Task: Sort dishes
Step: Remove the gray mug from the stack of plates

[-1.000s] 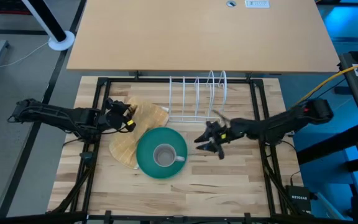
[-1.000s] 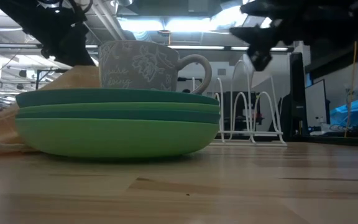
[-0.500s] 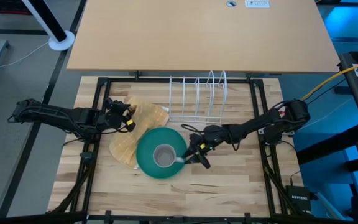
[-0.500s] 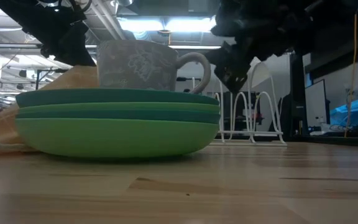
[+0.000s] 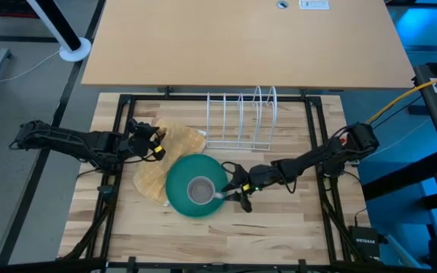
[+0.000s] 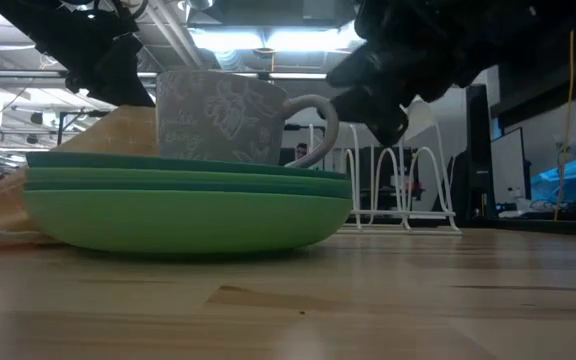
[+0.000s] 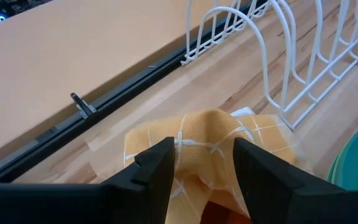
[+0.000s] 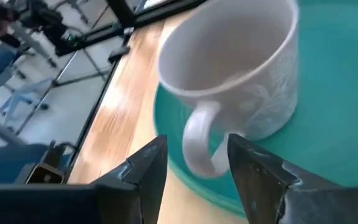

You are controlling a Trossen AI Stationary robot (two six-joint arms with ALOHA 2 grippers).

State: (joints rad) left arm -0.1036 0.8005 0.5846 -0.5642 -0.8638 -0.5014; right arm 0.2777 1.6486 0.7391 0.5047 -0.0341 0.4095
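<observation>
A stack of green and teal plates (image 5: 182, 199) lies on the table. A grey patterned mug (image 5: 200, 189) stands on the top plate, its handle (image 8: 197, 140) toward the table's right. My right gripper (image 5: 236, 191) is open. It points slightly downward from the right, with one finger on each side of the handle (image 6: 318, 120). I cannot tell whether either finger touches it. My left gripper (image 5: 156, 142) is part open over the tan-yellow cloth (image 5: 152, 180) left of the plates. My left gripper holds nothing between its two fingers (image 7: 157, 165), coming from the table's left and slanting downward. Part of the cloth stands raised (image 6: 118, 120). The rest slopes down slack to the table and runs under the edge of the plates.
A white wire rack (image 5: 241, 117) stands behind the plates near the table's far edge. A black frame (image 5: 317, 152) runs around the work area. Bare wood lies in front of and to the right of the plates.
My right gripper has gone toward the table's left and a little down, from beside the rack to the mug. Its fingers now stand on either side of the handle. The cloth stays as before.
</observation>
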